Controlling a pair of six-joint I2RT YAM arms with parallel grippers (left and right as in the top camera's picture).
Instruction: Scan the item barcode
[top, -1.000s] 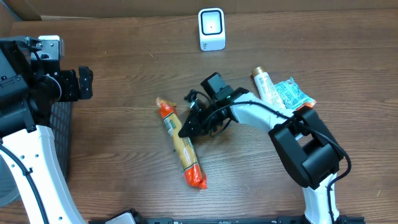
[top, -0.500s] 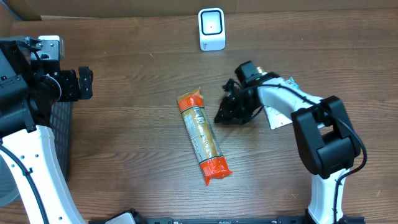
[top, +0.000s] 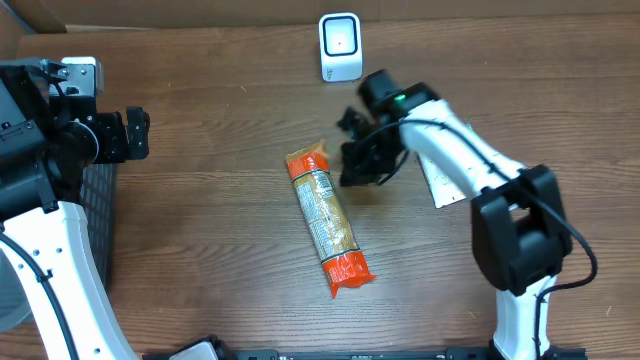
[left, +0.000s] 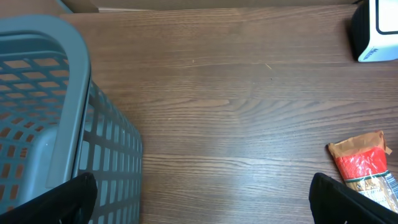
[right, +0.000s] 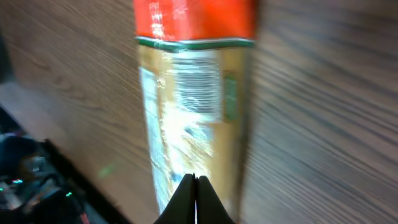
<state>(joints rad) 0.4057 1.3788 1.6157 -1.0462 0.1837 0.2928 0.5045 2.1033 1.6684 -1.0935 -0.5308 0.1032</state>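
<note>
The tabletop (top: 200, 220) is brown wood with a streaky, uneven grain and a slight sheen. The packet (top: 326, 222) is crinkly plastic film, glossy and catching glints, with printed orange ends. The basket (left: 109, 162) is grey moulded plastic, matt, its walls a lattice. The scanner (top: 340, 46) has a smooth white plastic shell with a slight sheen.

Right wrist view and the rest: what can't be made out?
Right wrist: barcode on the packet is smeared by motion blur, unreadable.
Left wrist: packet cut by the bottom-right corner; scanner cut by the top-right corner.
Overhead: barcode too small; right gripper is a dark mass, opening unclear.
</note>
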